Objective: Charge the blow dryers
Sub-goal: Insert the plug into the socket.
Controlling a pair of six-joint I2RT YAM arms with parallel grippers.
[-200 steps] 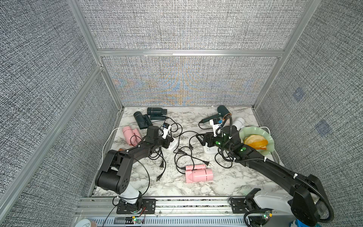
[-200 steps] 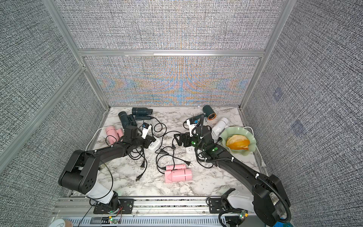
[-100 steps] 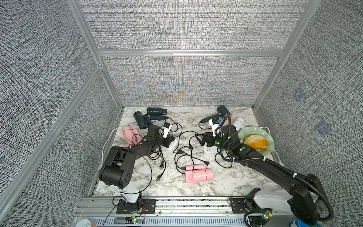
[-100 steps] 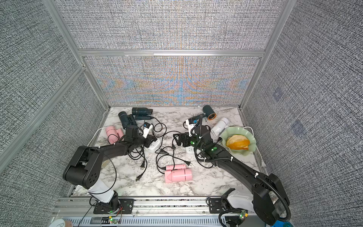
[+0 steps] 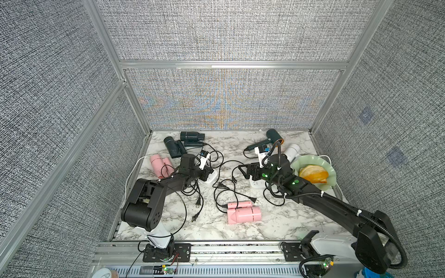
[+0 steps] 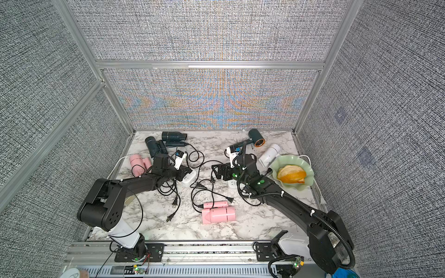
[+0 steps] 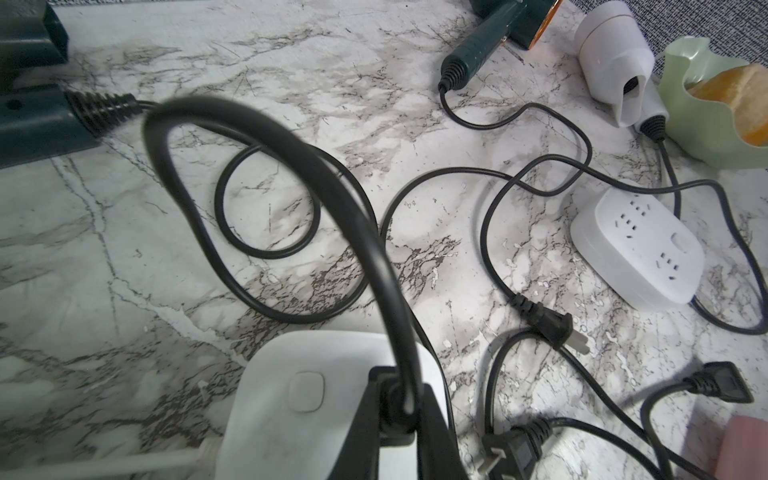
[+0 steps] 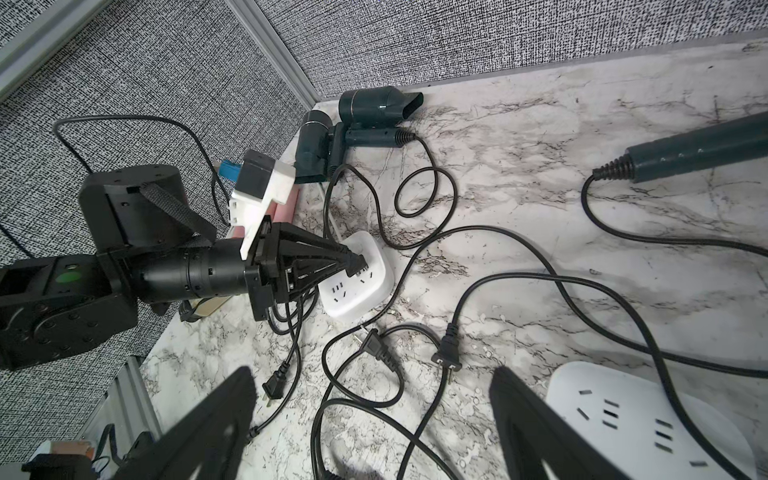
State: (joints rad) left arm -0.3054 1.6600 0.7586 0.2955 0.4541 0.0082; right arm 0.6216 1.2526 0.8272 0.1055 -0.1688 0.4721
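Two dark teal blow dryers (image 5: 191,136) (image 5: 172,146) lie at the back left. One pink dryer (image 5: 160,163) lies at the left and another (image 5: 244,213) front centre. A dark green copper-ringed dryer (image 5: 272,137) and a white one (image 5: 292,151) are at the back right. My left gripper (image 7: 399,399) is shut on a black plug (image 7: 395,409), pressed onto the left white power strip (image 7: 291,415); its prongs are hidden. My right gripper (image 8: 372,374) hangs open above loose cords, beside the right power strip (image 8: 648,424).
Loose black plugs (image 8: 376,347) (image 8: 451,359) (image 8: 274,384) and tangled cords (image 5: 224,190) cover the middle of the marble table. A green bowl (image 5: 313,157) holding orange slices stands at the right edge. Fabric walls close in three sides.
My left arm has stretched a little forward and right, bringing the gripper and its plug down onto the left power strip. The right arm has moved slightly left.
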